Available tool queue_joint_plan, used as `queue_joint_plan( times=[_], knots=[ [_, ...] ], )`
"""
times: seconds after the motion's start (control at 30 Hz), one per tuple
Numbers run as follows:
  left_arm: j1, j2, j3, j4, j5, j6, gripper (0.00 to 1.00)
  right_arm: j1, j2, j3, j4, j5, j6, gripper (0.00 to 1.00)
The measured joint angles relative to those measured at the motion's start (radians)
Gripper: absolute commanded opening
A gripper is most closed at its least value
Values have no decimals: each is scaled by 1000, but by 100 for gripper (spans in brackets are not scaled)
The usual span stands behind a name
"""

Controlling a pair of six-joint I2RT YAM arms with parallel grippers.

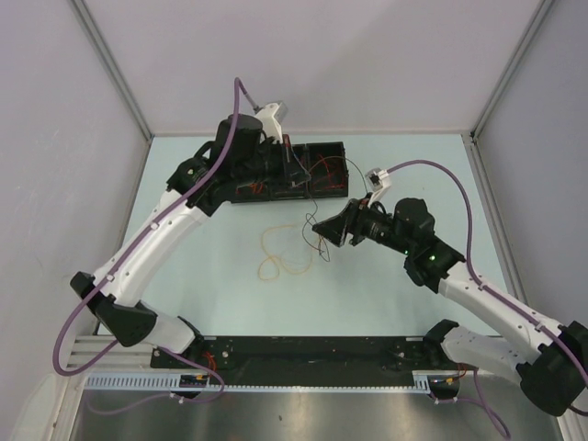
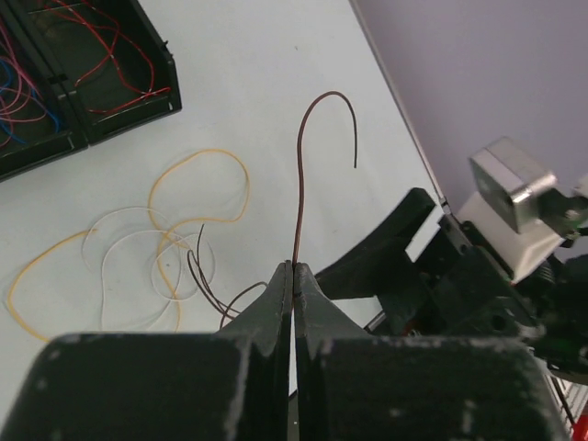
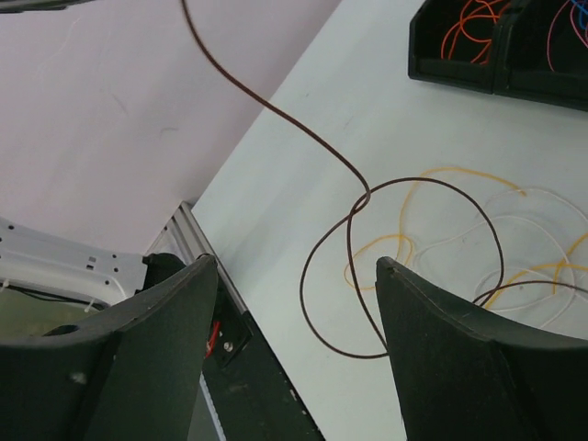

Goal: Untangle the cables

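left wrist view shows the left gripper [image 2: 292,272] shut tight on a thin brown cable [image 2: 297,184]. the cable goes straight up from the fingertips and bends over like a hook at its end. another dark curl of it shows just left of the fingertips. past that, still on the left, a yellow cable [image 2: 198,154] and a white cable [image 2: 124,241] lie in loose loops on the pale table [image 2: 266,64] and cross each other. farther out on the same side sits a black box [image 2: 110,115] with red cables [image 2: 110,41] and blue cables [image 2: 23,96] inside.

right wrist view shows the right gripper [image 3: 296,266] with its two fingers wide apart, holding nothing. the brown cable comes down from above, crosses over itself and makes a big loop just ahead of the gap between the fingers. i cannot tell if it touches them. the yellow and white loops lie on the table beyond the right finger. the black box is far ahead on that side.
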Motion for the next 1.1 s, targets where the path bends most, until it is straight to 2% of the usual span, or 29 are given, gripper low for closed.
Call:
queue_joint_plan(
  times=[0.27, 0.47, 0.6, 0.67, 0.7, 0.87, 1.0, 1.1],
  knots=[
    [0, -18, -27, 42, 43, -17, 0, 16, 96, 11, 19, 47, -19, 67],
    [0, -27, -60, 61, 68, -20, 0, 33, 158, 15, 34, 75, -19, 57],
    [0, -31, -68, 74, 76, -20, 0, 42, 188, 26, 58, 89, -20, 43],
    [0, -35, -72, 78, 80, -20, 0, 47, 201, 31, 72, 93, -20, 39],
    [0, -37, -74, 79, 81, -20, 0, 50, 209, 34, 76, 95, -19, 33],
    [0, -46, -76, 81, 87, -20, 0, 65, 233, 43, 87, 104, -18, 21],
    [0, -55, -86, 89, 88, -20, 0, 71, 236, 43, 93, 111, -16, 6],
    [1, -60, -94, 93, 86, -19, 0, 71, 237, 43, 94, 111, -13, 0]
  ],
)
